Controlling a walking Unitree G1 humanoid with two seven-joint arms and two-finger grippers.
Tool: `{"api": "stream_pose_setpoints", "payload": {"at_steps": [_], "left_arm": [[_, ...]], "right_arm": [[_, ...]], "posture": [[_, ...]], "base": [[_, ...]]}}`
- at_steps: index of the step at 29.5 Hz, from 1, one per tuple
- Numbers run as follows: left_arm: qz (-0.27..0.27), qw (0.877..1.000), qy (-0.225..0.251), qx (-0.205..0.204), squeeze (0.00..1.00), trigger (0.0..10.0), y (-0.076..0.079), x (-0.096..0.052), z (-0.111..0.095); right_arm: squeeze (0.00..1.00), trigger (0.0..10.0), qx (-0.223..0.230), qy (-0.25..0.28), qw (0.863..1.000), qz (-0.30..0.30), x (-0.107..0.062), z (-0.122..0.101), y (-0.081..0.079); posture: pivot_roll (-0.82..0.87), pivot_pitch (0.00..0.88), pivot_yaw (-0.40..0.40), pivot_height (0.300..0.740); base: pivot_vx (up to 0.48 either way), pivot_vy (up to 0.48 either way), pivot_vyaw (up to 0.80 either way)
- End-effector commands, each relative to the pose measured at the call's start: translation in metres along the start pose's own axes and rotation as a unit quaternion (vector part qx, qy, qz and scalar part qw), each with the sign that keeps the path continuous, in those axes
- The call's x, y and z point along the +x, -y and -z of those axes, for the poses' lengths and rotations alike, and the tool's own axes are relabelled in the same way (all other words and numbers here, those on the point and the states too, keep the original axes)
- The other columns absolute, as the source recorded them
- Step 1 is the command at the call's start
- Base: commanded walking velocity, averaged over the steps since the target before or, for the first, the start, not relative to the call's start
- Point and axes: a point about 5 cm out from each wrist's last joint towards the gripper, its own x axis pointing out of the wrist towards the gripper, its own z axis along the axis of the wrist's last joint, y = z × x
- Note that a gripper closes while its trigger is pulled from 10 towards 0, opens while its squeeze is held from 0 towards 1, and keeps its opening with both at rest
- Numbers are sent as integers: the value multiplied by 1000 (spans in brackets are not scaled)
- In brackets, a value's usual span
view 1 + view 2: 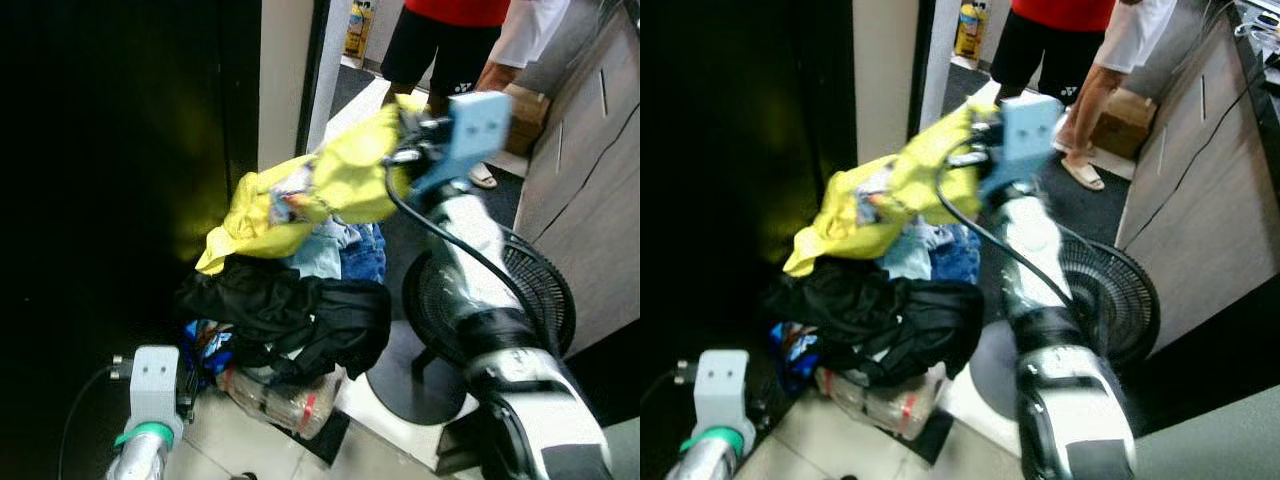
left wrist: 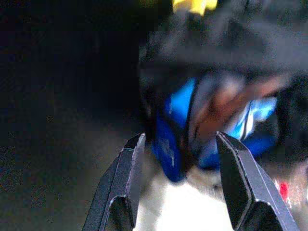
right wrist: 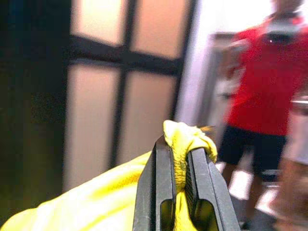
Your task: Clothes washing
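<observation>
The right tool (image 3: pixel 185 159) is clamped tight on a fold of the yellow garment (image 1: pixel 320 190), holding it raised above the clothes pile (image 1: pixel 290 310) on the floor beside a fan (image 1: pixel 520 290). The left tool (image 2: pixel 180 154) hangs spread wide, holding nothing, low near the pile's blue cloth (image 2: pixel 178 125). A person (image 1: pixel 450 40) stands behind.

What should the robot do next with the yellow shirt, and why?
Probably lift it a bit higher. The right gripper is shut on the yellow shirt, but its lower end still lies on the black clothes in the pile, so it isn't free yet.
</observation>
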Motion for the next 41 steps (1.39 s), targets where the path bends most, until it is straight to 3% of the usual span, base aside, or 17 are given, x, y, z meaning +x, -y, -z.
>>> {"api": "stream_pose_setpoints", "payload": {"at_steps": [1, 4, 6, 7, 8, 10, 13, 14, 15, 18, 21, 22, 24, 27, 29, 37, 41], "left_arm": [[14, 1000, -3, -2, 0, 10000, 5, -1, -1], [38, 997, 63, -5, 0, 10000, 9, 11, -44], [38, 997, 63, -5, 0, 10000, 9, 11, -44], [63, 992, 112, -8, 0, 10000, 16, 19, -78], [63, 992, 112, -8, 0, 10000, 16, 19, -78], [82, 987, 137, -6, 0, 10000, 22, 23, -96], [87, 986, 140, -5, 0, 10000, 24, 24, -99], [91, 985, 145, -5, 0, 10000, 26, 23, -103], [93, 983, 155, -14, 0, 10000, 25, 19, -113], [93, 983, 160, -17, 0, 10000, 24, 17, -117], [87, 978, 187, -28, 0, 10000, 21, 12, -138], [83, 976, 200, -32, 0, 10000, 20, 11, -147], [83, 976, 200, -32, 0, 10000, 20, 11, -147], [63, 961, 269, -26, 0, 10000, 11, 16, -195], [59, 952, 299, -35, 0, 10000, 8, 14, -221], [62, 948, 309, -45, 0, 10000, 12, 13, -230], [66, 948, 306, -48, 0, 10000, 14, 14, -230]], "right_arm": [[0, 10000, -16, 29, 999, 21, 1, -15, 10], [0, 10000, -48, 57, 996, 46, -16, -39, 27], [0, 10000, -48, 57, 996, 46, -16, -39, 27], [0, 10000, -46, 67, 993, 83, -21, -45, 34], [0, 10000, -46, 67, 993, 83, -21, -45, 34], [0, 10000, -33, 78, 986, 145, -25, -49, 46], [0, 10000, -32, 81, 982, 170, -29, -51, 52], [0, 10000, -42, 73, 977, 195, -36, -48, 60], [0, 10000, -109, 23, 976, 185, -62, -30, 67], [0, 10000, -125, 0, 977, 173, -71, -22, 68], [0, 10000, -105, -67, 981, 152, -94, -3, 63], [0, 10000, -93, -73, 981, 151, -95, -1, 60], [0, 10000, -93, -73, 981, 151, -95, -1, 60], [0, 10000, -63, -34, 989, 127, -71, -15, 37], [0, 10000, -49, -32, 992, 111, -65, -16, 25], [0, 10000, -35, -47, 992, 115, -65, -10, 23], [0, 10000, -19, -60, 989, 132, -66, -6, 26]], "posture": [[153, 47, -23, 740], [120, 37, 3, 740], [120, 37, 3, 740], [101, 27, 26, 740], [101, 27, 26, 740], [100, 22, 30, 740], [100, 20, 32, 740], [99, 15, 31, 740], [106, 11, 27, 740], [106, 11, 27, 740], [102, 13, 25, 740], [98, 14, 30, 740], [98, 14, 30, 740], [86, 0, 30, 740], [84, 0, 27, 740], [75, 0, 28, 740], [69, 0, 34, 740]], "base": [[0, 0, 0], [0, 0, 0], [0, 0, 0], [0, 0, 0], [0, 0, 0], [0, 0, 0], [0, 0, 0], [0, 0, 0], [0, 0, 0], [0, 0, 0], [0, 0, 0], [0, 0, 0], [0, 0, 0], [0, 0, 0], [0, 0, 0], [0, 0, 0], [0, 0, -800]]}}
